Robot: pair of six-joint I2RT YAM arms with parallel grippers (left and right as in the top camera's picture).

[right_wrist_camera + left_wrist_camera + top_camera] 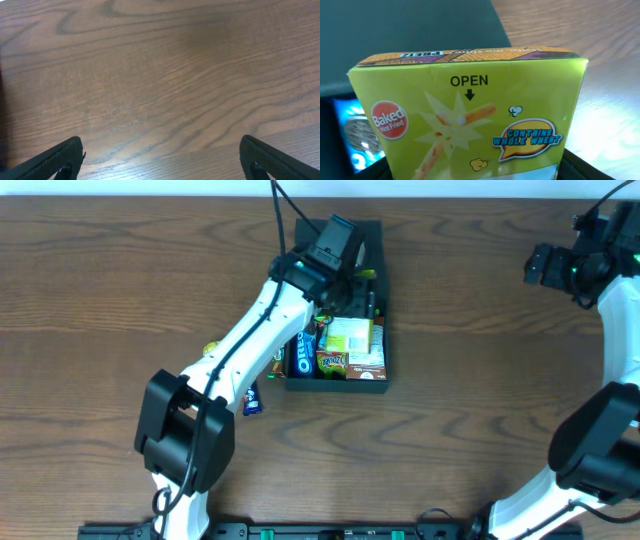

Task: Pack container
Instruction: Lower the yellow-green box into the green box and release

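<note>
The container [340, 387] is a dark teal box at the table's centre back, with its flap lid [365, 235] open behind it. It holds an Oreo pack [305, 355] and other snack packs. My left gripper [338, 268] is over the container's back part. In the left wrist view its fingers [475, 172] flank a yellow-green snack box [470, 115] that fills the view, with the lid [410, 30] behind it. My right gripper [545, 265] is open and empty at the far right, over bare wood [162, 160].
A small dark blue pack [252, 400] lies on the table left of the container, under my left arm. A yellow item [211, 350] shows beside the arm further left. The blue Oreo pack [355, 130] shows left of the held box.
</note>
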